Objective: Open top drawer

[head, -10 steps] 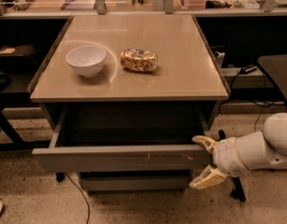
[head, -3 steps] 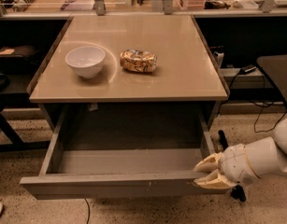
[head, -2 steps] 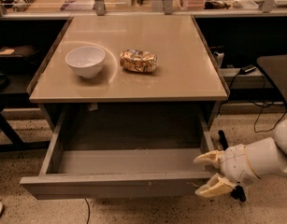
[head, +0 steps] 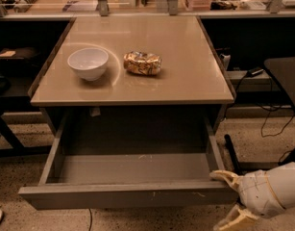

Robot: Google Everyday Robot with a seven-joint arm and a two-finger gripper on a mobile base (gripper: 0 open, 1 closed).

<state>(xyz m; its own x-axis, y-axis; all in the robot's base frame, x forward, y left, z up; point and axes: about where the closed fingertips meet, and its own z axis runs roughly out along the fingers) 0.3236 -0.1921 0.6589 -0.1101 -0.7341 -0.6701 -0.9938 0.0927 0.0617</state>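
The top drawer (head: 128,196) stands pulled far out from under the beige tabletop (head: 185,71). Its grey box interior is in full view and holds nothing. Its grey front faces me, with small white scratch marks right of centre. My gripper (head: 226,198) is at the drawer's front right corner. Its two yellowish fingers are spread apart, the upper one (head: 225,176) by the drawer's top right corner, the lower one (head: 232,219) below the front. It holds nothing.
A white bowl (head: 88,63) and a crinkled brown snack bag (head: 143,63) sit on the tabletop. A dark chair (head: 284,76) and cables are to the right. A shelf with clutter runs along the back.
The drawer has been pulled from partly open to far out. In the last second the gripper's fingers began to close at the drawer's front right corner.
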